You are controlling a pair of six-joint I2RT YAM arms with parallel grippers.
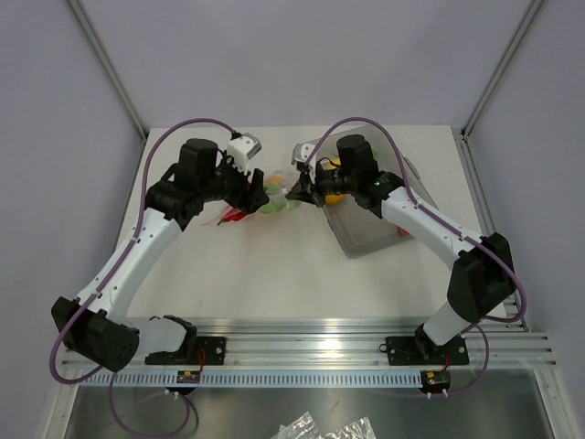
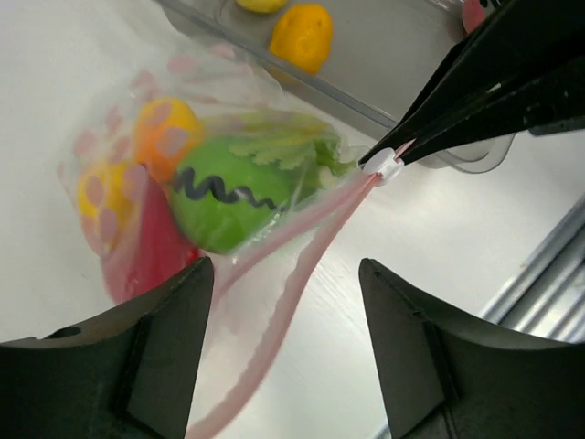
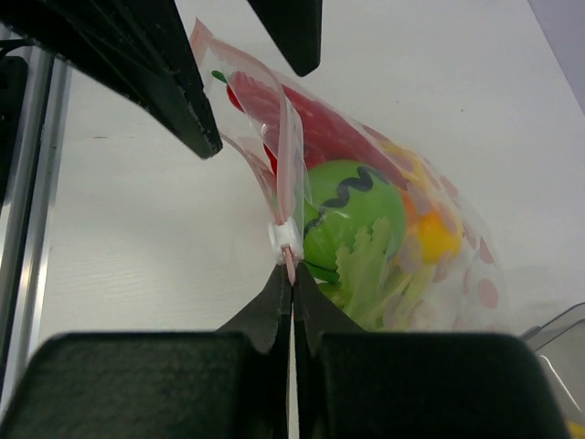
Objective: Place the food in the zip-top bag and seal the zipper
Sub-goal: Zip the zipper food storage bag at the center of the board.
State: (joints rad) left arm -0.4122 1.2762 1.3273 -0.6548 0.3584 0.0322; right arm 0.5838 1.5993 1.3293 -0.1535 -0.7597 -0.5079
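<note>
Zip-top bag (image 2: 137, 110), full of food (image 2: 233, 197), hung above the counter (image 2: 439, 265), its zipper (image 2: 315, 215) gaping beyond the right end effector (image 3: 291, 274) clenched on one end; with the left end effector (image 2: 281, 274) released, a pull might have dragged everything unsealed.

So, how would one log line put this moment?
left gripper: open around zipper | right gripper: shut on zipper end | food: in bag | zipper: unsealed | tray: holds more

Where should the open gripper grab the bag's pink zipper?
The zipper's loose end, away from the white slider where the right gripper pinches it. Come from the left arm's side, pinching across the flat strip, which hangs slack and unsealed there.
</note>
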